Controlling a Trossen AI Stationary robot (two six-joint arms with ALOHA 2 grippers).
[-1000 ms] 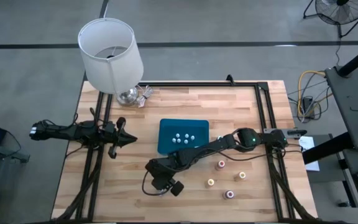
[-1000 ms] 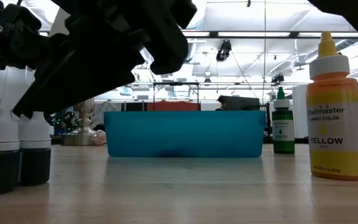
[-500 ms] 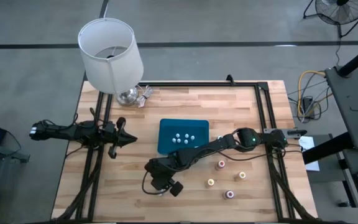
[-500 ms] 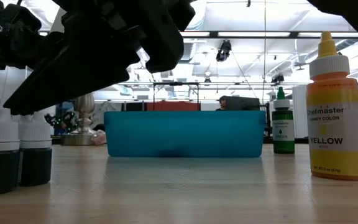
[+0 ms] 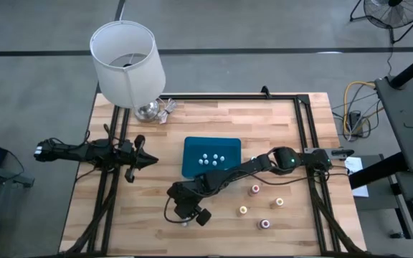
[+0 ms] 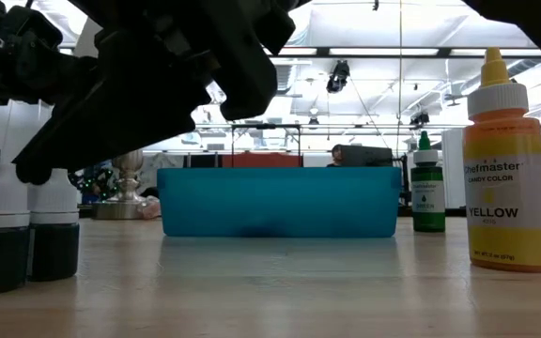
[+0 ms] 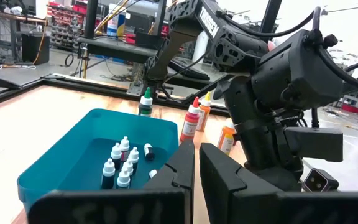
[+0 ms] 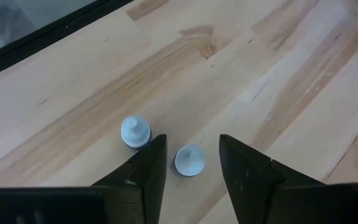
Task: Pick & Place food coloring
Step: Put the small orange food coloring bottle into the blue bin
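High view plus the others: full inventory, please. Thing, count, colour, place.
table: one, pale wood, black frame rails along its edges
lamp: one, white shade, far left corner
tray: one, blue, table centre
small bottles in tray: several, white caps
small bottles on table: two, white caps, near side left of the tray; one sits between the right gripper's jaws, untouched
squeeze bottles: four tops seen from above (red, orange, yellow, pink), right of the tray
green bottle: one, upright, beside the tray
left gripper: jaws shut, waiting at the table's left
right gripper: jaws open, over the two loose small bottles
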